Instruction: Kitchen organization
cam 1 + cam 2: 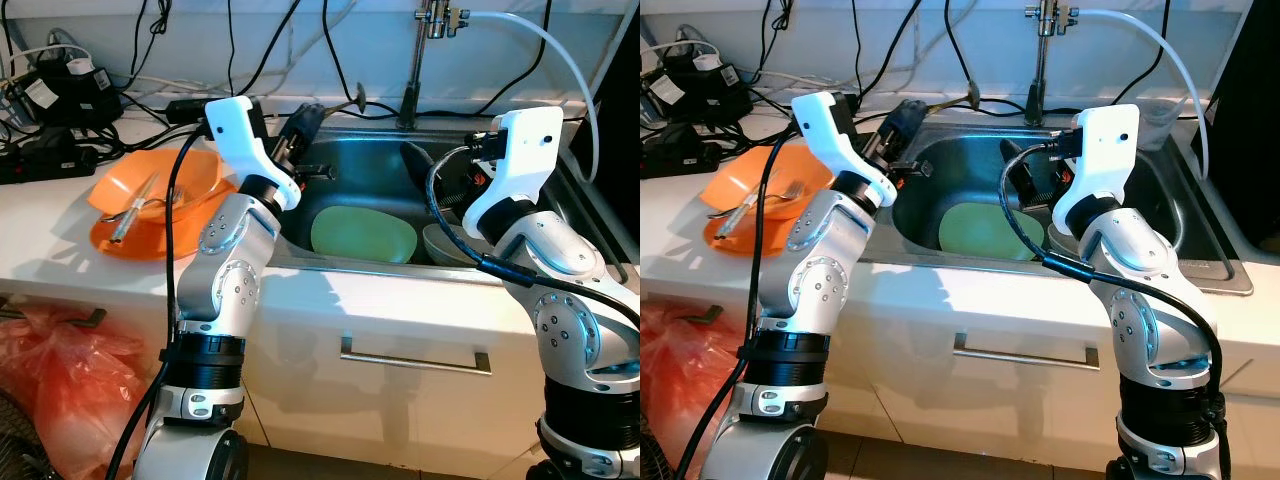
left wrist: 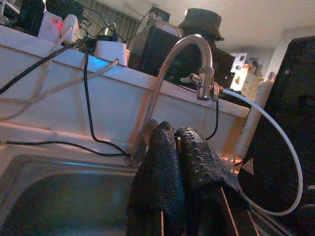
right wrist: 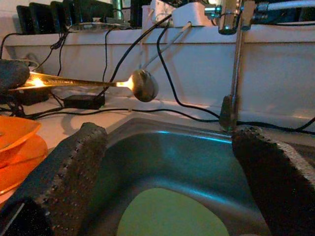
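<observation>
From the head views, the left hand (image 1: pixel 318 120) grips a metal spoon (image 1: pixel 962 97) by its handle over the sink's (image 1: pixel 370 160) far-left corner, beyond a green plate (image 1: pixel 363 236). The left wrist view shows its fingers (image 2: pixel 162 172) pressed together. In the right wrist view, the right hand (image 3: pixel 167 196) hangs spread wide over the basin; the spoon looks light, stiff and slippery, best pinched mid-handle.

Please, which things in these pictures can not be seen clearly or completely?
- Pale green plate in the steel sink: near edge hidden by the sink rim, eye views.
- Grey bowl: mostly behind the right arm.
- Right gripper: hidden by its white wrist housing, eye views.
- Metal spoon held by the left gripper: handle end glare-blurred, right wrist view.
</observation>
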### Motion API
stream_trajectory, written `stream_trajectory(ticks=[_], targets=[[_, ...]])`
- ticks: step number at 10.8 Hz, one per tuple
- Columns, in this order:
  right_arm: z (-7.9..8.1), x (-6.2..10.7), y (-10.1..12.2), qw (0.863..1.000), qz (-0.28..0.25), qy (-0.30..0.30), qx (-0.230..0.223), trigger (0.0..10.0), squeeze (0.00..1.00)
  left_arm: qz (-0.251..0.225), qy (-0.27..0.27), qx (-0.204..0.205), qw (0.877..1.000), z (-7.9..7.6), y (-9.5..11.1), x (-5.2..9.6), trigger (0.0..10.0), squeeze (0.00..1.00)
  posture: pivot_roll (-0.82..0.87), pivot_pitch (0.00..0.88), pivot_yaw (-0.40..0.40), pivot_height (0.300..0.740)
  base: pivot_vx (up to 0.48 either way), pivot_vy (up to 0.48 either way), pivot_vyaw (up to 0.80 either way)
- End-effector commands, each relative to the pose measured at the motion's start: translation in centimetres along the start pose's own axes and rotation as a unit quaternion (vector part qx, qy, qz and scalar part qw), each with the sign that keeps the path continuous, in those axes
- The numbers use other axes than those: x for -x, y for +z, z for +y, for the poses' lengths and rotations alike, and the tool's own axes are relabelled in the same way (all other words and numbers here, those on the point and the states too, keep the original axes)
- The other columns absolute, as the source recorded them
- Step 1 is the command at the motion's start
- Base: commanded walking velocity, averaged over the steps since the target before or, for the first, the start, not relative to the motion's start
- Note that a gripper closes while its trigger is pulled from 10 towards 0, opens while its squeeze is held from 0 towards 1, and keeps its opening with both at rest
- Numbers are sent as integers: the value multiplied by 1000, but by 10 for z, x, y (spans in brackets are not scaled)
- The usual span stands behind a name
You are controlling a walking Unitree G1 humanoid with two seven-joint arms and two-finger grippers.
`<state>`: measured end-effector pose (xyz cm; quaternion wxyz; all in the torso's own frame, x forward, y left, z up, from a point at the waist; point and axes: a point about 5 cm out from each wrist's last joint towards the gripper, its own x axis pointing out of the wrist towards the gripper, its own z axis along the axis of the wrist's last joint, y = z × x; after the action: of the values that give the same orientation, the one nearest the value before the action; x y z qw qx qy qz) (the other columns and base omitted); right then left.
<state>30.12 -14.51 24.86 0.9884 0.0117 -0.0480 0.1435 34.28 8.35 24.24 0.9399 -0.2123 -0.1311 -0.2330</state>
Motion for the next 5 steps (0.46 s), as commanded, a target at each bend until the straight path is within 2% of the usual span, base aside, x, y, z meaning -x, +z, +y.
stream_trajectory(ticks=[1, 3, 5], targets=[[1, -2, 5, 1000, -11, -1, -5, 10000, 0, 0, -5, -5, 1000, -1, 2, 0, 0, 0, -133, 0, 62, 740, 0, 0, 0], [-5, -7, -3, 995, -9, -20, -97, 10000, 0, 5, -2, 41, 999, 4, -1, 2, 0, 0, -113, 0, 57, 740, 0, 0, 0], [-15, -17, -12, 982, -14, -46, -182, 10000, 0, 25, -12, 111, 993, 5, -5, 10, 0, 0, -75, 0, 66, 740, 0, 0, 0]])
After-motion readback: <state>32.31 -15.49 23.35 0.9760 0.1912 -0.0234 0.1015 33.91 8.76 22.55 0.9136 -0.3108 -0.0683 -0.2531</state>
